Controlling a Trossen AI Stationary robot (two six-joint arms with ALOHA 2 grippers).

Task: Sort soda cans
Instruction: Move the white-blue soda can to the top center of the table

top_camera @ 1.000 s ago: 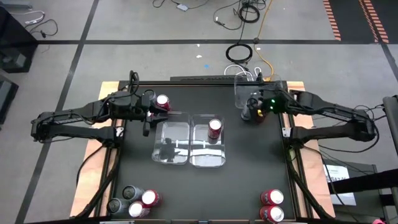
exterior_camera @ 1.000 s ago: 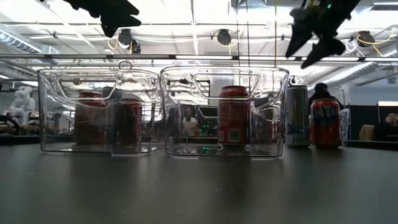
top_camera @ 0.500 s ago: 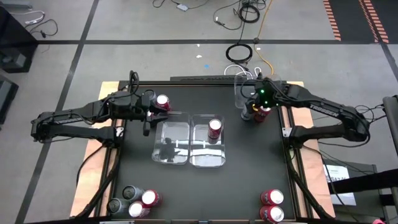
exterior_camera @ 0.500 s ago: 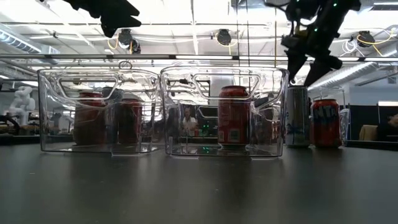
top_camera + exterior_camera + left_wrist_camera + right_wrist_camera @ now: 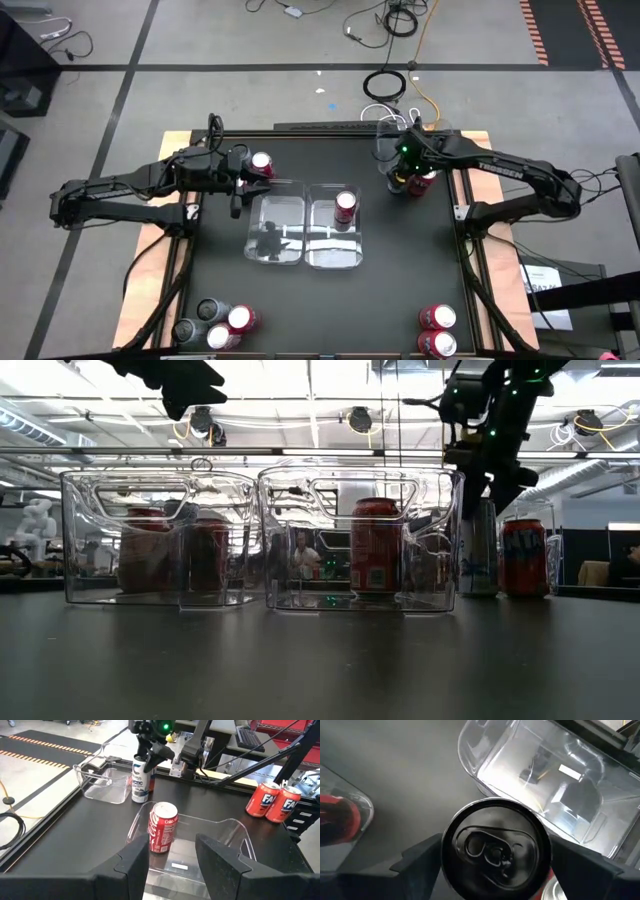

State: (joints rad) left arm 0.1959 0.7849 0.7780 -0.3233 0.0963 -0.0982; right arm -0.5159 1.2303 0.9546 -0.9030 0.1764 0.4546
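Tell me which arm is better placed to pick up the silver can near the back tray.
Right. The right gripper hangs directly over the silver can, fingers open either side of its top. The left gripper is across the table.

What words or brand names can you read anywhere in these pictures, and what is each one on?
"Coca-Cola" script, read sideways: red can in the clear tray.
"FA", rest cut off: two orange cans.
Partly legible "CTIC" in blue: white can under the right gripper.
"TROSSEN", small: right arm.
Orange can in the low view: letters too blurred.

Glossy metal cans, clear plastic trays
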